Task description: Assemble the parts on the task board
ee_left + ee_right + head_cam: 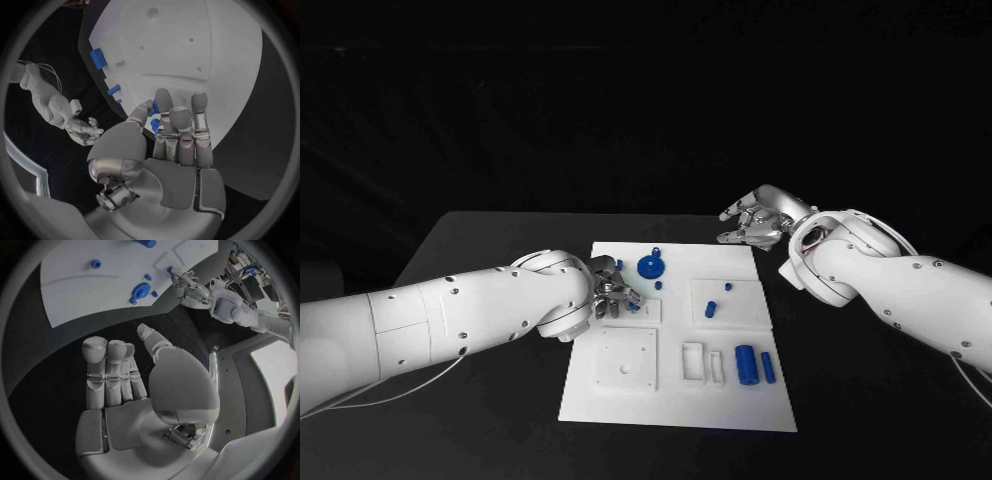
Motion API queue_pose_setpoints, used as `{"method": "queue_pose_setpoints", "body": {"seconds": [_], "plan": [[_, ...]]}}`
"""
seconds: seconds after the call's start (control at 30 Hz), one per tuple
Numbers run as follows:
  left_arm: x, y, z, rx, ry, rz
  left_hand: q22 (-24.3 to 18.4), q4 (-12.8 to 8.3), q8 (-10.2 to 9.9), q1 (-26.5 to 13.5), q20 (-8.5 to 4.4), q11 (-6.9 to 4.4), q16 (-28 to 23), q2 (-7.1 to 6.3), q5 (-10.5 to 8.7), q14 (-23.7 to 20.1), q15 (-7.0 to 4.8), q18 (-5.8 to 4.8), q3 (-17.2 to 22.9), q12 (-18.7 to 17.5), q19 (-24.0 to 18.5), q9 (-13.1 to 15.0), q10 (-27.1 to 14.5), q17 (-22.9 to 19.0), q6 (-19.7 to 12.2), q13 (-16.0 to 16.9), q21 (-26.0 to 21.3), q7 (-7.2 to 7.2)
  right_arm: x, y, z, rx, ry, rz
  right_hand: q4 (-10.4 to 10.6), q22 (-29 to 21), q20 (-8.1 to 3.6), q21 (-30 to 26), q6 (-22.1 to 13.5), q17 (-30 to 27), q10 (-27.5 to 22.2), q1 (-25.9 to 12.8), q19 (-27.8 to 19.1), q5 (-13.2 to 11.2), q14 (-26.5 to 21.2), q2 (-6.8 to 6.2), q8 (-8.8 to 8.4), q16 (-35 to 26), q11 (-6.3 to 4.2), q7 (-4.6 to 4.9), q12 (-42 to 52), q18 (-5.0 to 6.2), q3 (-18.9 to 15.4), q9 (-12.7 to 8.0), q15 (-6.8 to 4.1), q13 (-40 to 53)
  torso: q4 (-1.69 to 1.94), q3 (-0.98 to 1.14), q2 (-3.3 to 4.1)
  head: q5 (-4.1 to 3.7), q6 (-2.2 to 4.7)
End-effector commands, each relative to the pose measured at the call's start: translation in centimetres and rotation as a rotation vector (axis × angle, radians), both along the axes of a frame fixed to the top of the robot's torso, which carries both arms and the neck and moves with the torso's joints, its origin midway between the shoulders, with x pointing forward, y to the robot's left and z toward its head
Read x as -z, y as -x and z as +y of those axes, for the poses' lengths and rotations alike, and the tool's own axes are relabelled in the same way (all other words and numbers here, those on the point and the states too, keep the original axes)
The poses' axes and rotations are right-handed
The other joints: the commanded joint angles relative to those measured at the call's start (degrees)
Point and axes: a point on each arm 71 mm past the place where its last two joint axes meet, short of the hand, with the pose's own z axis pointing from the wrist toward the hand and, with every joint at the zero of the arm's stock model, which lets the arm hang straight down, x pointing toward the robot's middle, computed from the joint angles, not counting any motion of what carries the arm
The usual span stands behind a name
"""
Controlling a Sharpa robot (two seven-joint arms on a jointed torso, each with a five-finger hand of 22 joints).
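Task board (pixel 678 400), white, carries scattered small blue parts (pixel 747 364).

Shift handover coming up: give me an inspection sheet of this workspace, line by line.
Surface: black table, task board in the middle.
Job's things: blue round part near the board's far edge; two blue cylinders near its right edge; small blue parts on a raised plate.
Clutter: nothing seen.
Hands: left hand at the board's left edge, pinching a small blue part; right hand off the board's far right corner, fingers curled, holding nothing.
Cables: thin cable beneath the left arm.
Surroundings: dark backdrop.
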Motion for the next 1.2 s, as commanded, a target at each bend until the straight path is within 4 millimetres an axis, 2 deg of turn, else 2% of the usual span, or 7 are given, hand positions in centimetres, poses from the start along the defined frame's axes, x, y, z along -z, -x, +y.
{"method": "queue_pose_setpoints", "body": {"seconds": [0.03, 0.63, 1.2], "plan": [[0.33, 0.13, -0.08, 0.021, -0.030, 0.010, 1.1, 0.1, 0.2, 2.7, 0.09, -0.59, 0.1, 2.30, -0.02, -0.1, -0.42, -0.43, -0.1, -0.1, 0.4, 15.2, 2.6, -0.1, 9.7, -0.1, -0.3, -5.77, 0.05, 0.00, 0.08, -0.009, 0.006, 0.007, 0.1, 4.5, -0.19, 0.3, 0.4, 0.1, -0.2, -0.6, 1.2, 0.1, 0.1, -0.01, -0.27, -0.1, -0.17, 0.14, 0.2, 0.44, 0.3, -0.1, -0.16, -0.1, 0.05, 0.01, -0.06, -0.04, -0.09], [0.61, 0.37, -0.01, 0.043, -0.048, 0.044, 1.1, 0.1, 0.2, 2.9, 0.12, -0.56, 0.1, 2.24, 0.05, -0.1, -0.39, -0.43, -0.1, 0.0, 0.4, 15.2, 2.6, -0.1, 9.7, 0.0, -0.4, -5.75, 0.09, -0.10, 0.16, -0.011, 0.017, 0.000, 0.3, 4.5, -0.19, 0.2, 0.4, 0.1, -0.2, -0.7, 1.3, 0.1, 0.1, -0.01, -0.27, -0.2, -0.17, 0.13, 0.2, 0.44, 0.3, -0.1, -0.16, -0.1, 0.02, -0.03, -0.06, -0.05, -0.08], [0.64, 0.29, 0.20, 0.040, -0.045, 0.057, 1.1, 0.0, 0.2, 2.9, 0.11, -0.58, 0.2, 2.25, 0.14, 0.0, -0.39, -0.43, -0.1, 0.1, 0.4, 15.3, 2.6, -0.1, 9.8, 0.0, -0.4, -5.78, 0.30, -0.33, 0.26, -0.008, 0.009, 0.010, 0.3, 4.5, -0.19, 0.0, 0.3, 0.1, -0.2, -0.7, 1.2, 0.1, 0.1, -0.02, -0.28, -0.2, -0.16, 0.14, 0.1, 0.45, 0.3, -0.1, -0.15, -0.1, 0.00, 0.02, -0.05, -0.11, -0.03]]}}
